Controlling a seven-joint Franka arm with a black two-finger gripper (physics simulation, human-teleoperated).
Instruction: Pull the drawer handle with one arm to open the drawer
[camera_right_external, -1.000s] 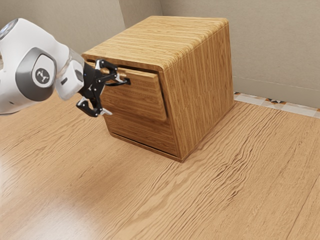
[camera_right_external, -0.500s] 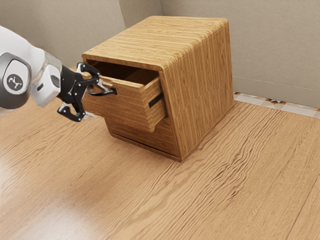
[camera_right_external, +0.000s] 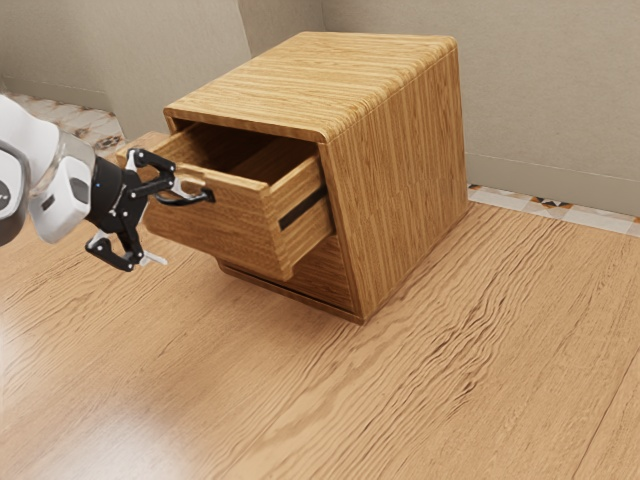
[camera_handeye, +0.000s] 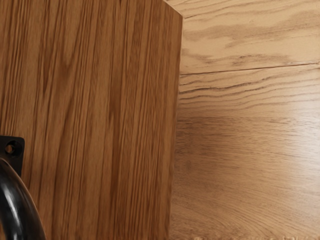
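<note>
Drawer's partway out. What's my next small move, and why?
Probably pull straight out a little more, toward the exterior view's left. The drawer is only partly out of the cabinet, and the gripper sits at the handle, so the same line should slide it on.

Desk: glossy light wood-grain planks.
Wall: plain beige.
Tiled floor: patterned strip along the wall's foot.
</note>
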